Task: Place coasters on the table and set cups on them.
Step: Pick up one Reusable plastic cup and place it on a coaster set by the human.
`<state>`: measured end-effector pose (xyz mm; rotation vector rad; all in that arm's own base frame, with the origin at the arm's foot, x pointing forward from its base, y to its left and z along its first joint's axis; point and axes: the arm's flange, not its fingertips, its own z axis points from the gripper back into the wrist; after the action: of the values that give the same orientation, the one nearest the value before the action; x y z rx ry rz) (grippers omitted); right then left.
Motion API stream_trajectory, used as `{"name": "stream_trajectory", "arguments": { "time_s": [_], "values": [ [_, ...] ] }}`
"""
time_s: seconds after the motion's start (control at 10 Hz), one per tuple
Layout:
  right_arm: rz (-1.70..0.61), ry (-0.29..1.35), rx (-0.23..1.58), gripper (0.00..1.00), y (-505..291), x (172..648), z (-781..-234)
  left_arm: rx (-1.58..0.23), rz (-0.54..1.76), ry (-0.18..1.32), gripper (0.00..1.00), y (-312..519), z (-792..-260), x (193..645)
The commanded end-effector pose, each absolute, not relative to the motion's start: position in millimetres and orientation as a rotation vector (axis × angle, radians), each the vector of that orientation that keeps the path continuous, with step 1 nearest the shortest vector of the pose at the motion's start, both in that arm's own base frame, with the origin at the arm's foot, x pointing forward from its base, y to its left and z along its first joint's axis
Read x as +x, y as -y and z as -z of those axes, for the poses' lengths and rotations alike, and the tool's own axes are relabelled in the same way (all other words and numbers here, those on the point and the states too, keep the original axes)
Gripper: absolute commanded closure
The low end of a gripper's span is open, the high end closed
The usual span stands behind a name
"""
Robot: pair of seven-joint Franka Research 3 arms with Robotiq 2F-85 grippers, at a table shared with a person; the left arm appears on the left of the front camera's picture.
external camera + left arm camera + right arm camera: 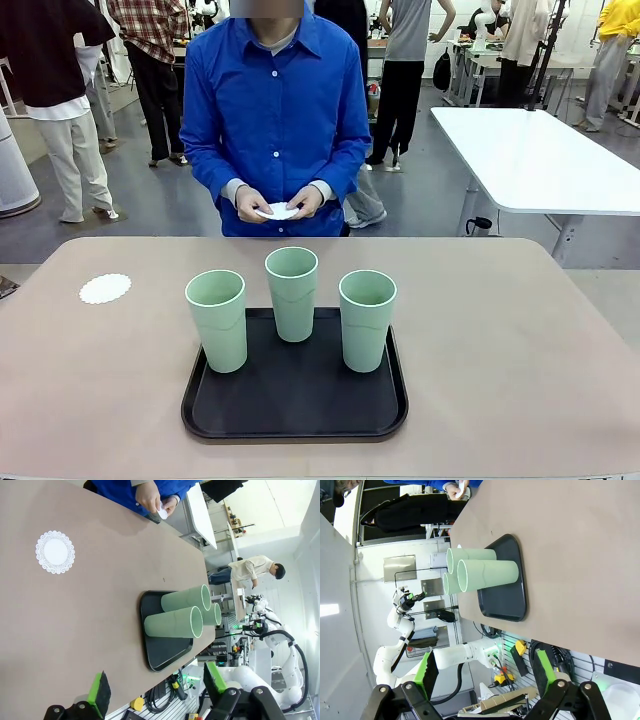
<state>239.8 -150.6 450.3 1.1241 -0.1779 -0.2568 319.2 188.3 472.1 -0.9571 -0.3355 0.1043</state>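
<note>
left tool (156, 684): jaws fully apart, holding nothing, off the surface (100, 610) | right tool (486, 669): likewise wide, empty | cups (172, 622): three smooth mint plastic tumblers, tapered, just ahead of left tool on glossy black tray (165, 652) | coaster (55, 551): lacy round paper doily, flat on surface, farther ahead, left-finger side

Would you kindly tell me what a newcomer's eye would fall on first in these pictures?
Three pale green cups stand upright on a black tray at the near middle of the tan table. One lacy white coaster lies alone on the table towards the robot's left, apart from the tray. At the far edge, a person in a blue shirt holds something small and white in both hands.
</note>
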Motion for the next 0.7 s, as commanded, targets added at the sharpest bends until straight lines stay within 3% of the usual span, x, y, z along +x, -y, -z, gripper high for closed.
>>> {"name": "stream_trajectory", "arguments": {
  "time_s": [0.0,0.1,0.2,0.4,0.6],
  "values": [
    [0.251,0.184,1.133,0.00,151.2,240.4,-450.3,-0.963,-0.106,0.338,0.00,-188.7,-471.7,317.9],
    [0.251,0.184,1.133,0.00,151.2,240.4,-450.3,-0.957,-0.104,0.336,0.00,-188.3,-472.1,319.2],
    [0.251,0.184,1.133,0.00,151.2,240.4,-450.3,-0.850,0.104,0.435,0.00,-187.5,-485.3,328.6],
    [0.251,0.184,1.133,0.00,151.2,240.4,-450.3,-0.695,0.430,0.499,0.00,-157.4,-528.9,347.3],
    [0.251,0.184,1.133,0.00,151.2,240.4,-450.3,-0.473,0.713,0.383,0.00,-93.3,-553.2,374.1]
  ]
}}
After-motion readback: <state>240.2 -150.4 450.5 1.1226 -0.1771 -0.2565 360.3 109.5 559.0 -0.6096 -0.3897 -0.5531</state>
